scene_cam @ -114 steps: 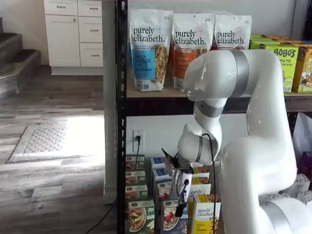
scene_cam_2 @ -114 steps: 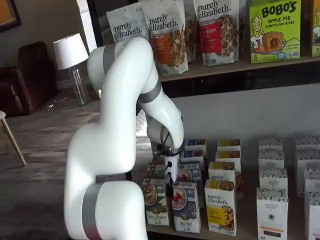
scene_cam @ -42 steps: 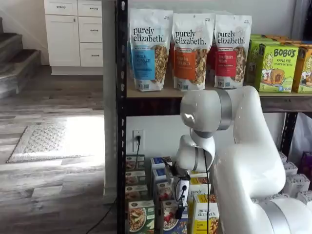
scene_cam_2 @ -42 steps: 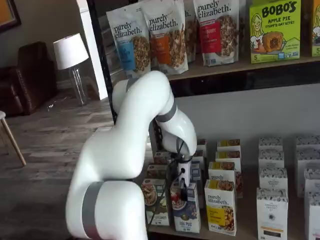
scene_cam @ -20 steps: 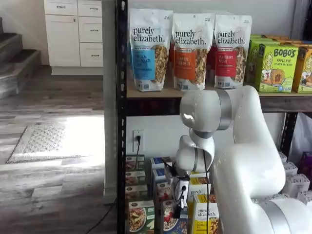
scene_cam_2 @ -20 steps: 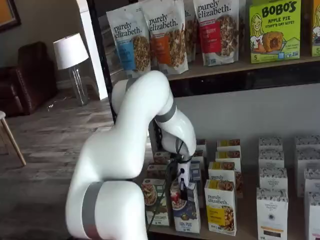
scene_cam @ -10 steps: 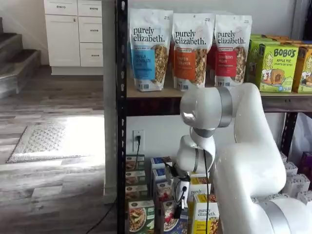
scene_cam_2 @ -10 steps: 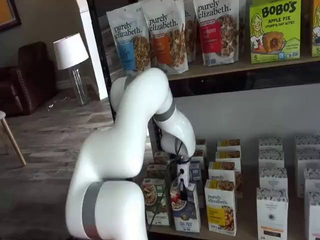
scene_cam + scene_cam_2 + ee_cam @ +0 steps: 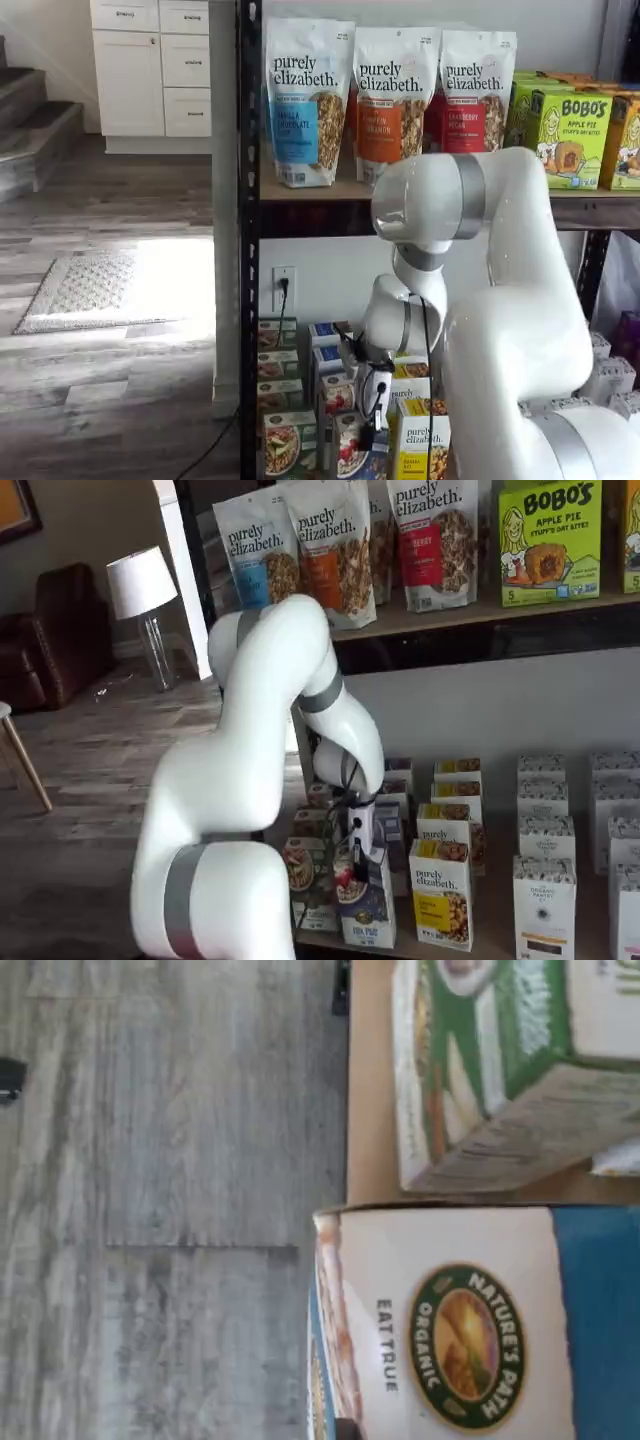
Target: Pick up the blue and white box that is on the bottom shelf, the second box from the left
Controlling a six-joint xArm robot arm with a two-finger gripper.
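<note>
White arm point(image 9: 270, 740) is reaching low because the target row sits on the bottom shelf point(image 9: 480, 942). I'm seeing the gripper point(image 9: 357, 854) clenched on the blue box point(image 9: 366, 905), which is tilting off upright at the shelf's front edge. Green box point(image 9: 305, 875) is crowding it on one side, yellow box point(image 9: 441, 892) on the other; open room is outward over the floor point(image 9: 170, 1210).

Daylight falls on the wooden floor point(image 9: 150, 290) and makes a bright patch by the rug point(image 9: 90, 290). The white arm point(image 9: 520, 300) shines with small glare spots. The bottom shelf point(image 9: 480, 945) sits in soft shade. The wrist view is fairly clear, and the lettering on the box top point(image 9: 450, 1320) is readable.
</note>
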